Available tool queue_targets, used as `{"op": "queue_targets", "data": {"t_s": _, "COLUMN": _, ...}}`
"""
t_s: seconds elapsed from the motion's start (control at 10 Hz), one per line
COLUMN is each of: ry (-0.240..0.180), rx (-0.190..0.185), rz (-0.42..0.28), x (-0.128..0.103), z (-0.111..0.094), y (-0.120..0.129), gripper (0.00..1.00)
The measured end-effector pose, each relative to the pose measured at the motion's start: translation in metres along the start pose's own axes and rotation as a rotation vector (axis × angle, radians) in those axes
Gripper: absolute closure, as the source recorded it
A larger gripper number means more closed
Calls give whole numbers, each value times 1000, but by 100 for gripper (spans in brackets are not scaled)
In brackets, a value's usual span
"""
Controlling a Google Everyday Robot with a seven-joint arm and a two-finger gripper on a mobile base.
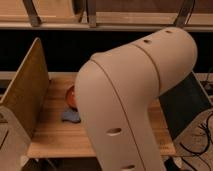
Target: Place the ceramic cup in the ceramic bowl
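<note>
My big beige arm (135,100) fills the middle of the camera view and hides most of the table. The reddish-orange ceramic bowl (70,96) shows only as a sliver at the arm's left edge, on the wooden table (50,135). The ceramic cup is hidden. My gripper is not in view; it lies somewhere behind the arm.
A blue-grey cloth-like pad (70,116) lies just in front of the bowl. A tall wooden side panel (25,92) stands along the table's left. A dark shelf opening runs behind. Cables (200,140) and a dark object sit at the right.
</note>
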Motion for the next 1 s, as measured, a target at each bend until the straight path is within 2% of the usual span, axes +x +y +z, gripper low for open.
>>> {"op": "queue_targets", "data": {"t_s": 0.2, "ry": 17, "rx": -54, "rz": -8, "x": -7, "z": 15, "y": 12, "gripper": 20}}
{"op": "queue_targets", "data": {"t_s": 0.4, "ry": 52, "rx": -103, "rz": -33, "x": -8, "z": 35, "y": 28, "gripper": 20}}
{"op": "queue_targets", "data": {"t_s": 0.5, "ry": 66, "rx": -116, "rz": -41, "x": -8, "z": 42, "y": 31, "gripper": 20}}
{"op": "queue_targets", "data": {"t_s": 0.7, "ry": 91, "rx": -111, "rz": -59, "x": -10, "z": 50, "y": 30, "gripper": 21}}
{"op": "queue_targets", "data": {"t_s": 0.8, "ry": 96, "rx": -102, "rz": -66, "x": -12, "z": 51, "y": 28, "gripper": 26}}
{"op": "queue_targets", "data": {"t_s": 1.0, "ry": 98, "rx": -88, "rz": -79, "x": -16, "z": 51, "y": 25, "gripper": 44}}
